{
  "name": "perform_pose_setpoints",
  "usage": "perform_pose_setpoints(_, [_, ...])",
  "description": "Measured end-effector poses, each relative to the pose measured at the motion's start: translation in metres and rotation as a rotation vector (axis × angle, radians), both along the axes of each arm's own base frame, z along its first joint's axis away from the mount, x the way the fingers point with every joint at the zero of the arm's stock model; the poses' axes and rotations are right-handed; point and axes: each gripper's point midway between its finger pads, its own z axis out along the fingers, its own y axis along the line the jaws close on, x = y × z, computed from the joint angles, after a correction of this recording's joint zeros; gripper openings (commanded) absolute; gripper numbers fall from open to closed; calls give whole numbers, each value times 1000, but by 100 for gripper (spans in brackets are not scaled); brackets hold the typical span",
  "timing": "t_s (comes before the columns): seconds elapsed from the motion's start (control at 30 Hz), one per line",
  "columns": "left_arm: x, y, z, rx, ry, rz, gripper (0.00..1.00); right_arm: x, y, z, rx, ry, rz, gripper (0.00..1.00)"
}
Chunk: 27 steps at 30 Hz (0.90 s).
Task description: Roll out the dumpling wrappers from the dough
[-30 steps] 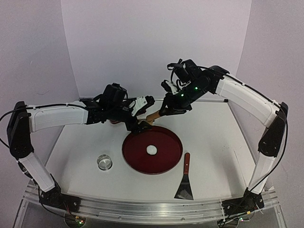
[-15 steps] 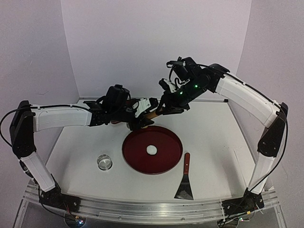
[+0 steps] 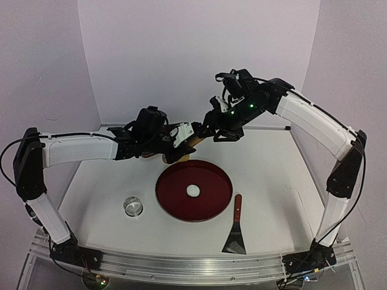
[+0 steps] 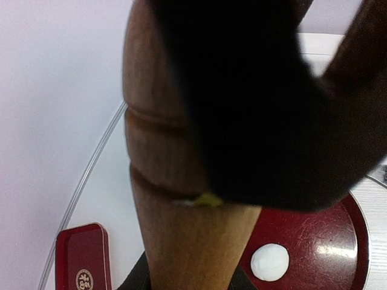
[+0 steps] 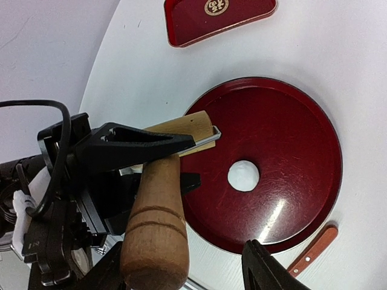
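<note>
The dough is a single small white lump, roughly round in outline, with a smooth matt top that is slightly domed; it is far smaller than the surface bearing it. It rests on the floor of the round red tray, close to the tray's centre and well apart from the rim on every side. In both wrist views its edge reads as slightly uneven rather than a true circle

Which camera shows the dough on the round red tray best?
Right wrist: the dough sits unobstructed on the round red tray. Left wrist shows it low in frame beside the rolling pin; top external shows it whole but tiny.
</note>
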Motion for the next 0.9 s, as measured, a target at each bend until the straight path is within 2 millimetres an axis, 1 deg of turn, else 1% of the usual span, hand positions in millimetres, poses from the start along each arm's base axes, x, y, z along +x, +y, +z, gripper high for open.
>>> perform_pose_setpoints(0.1, [0, 0, 5, 0, 13, 2, 0, 1, 1, 4, 18, 15, -21, 60])
perform_pose_setpoints(0.2, [-2, 1, 8, -10, 38, 5, 0, 1, 5, 8, 38, 36, -27, 53])
perform_pose_setpoints(0.33, [-6, 6, 8, -7, 70, 15, 0, -1, 14, 10, 73, 68, -15, 38])
perform_pose_setpoints(0.43, [-9, 9, 4, 7, 94, 12, 0, -4, 21, 9, 93, 96, 0, 25])
perform_pose_setpoints(0.53, [-13, 13, -2, 31, 117, 5, 0, -7, 25, 4, 100, 127, 6, 5])
perform_pose_setpoints(0.57, [-14, 14, -4, 39, 123, 4, 0, -7, 25, 3, 101, 136, 6, 0])
perform_pose_setpoints(0.6, [-15, 15, -6, 44, 129, 4, 1, -8, 26, 2, 101, 144, 7, 0])
perform_pose_setpoints(0.63, [-15, 16, -6, 47, 133, 3, 8, -9, 26, 1, 104, 151, 8, 0])
perform_pose_setpoints(0.67, [-15, 16, -7, 49, 135, 2, 21, -9, 27, 1, 105, 154, 9, 0])
perform_pose_setpoints(0.7, [-16, 16, -7, 50, 135, 3, 46, -9, 27, 1, 106, 156, 11, 0])
perform_pose_setpoints(0.73, [-16, 17, -6, 50, 135, 3, 85, -10, 27, 1, 108, 158, 13, 0])
perform_pose_setpoints(0.77, [-16, 17, -6, 50, 133, 5, 98, -10, 28, 1, 110, 158, 14, 0])
perform_pose_setpoints(0.83, [-16, 16, -1, 35, 114, 2, 100, -9, 30, 0, 115, 152, 23, 0])
perform_pose_setpoints(0.9, [-21, 11, 8, 7, 92, -13, 100, -13, 33, -5, 112, 153, 44, 0])
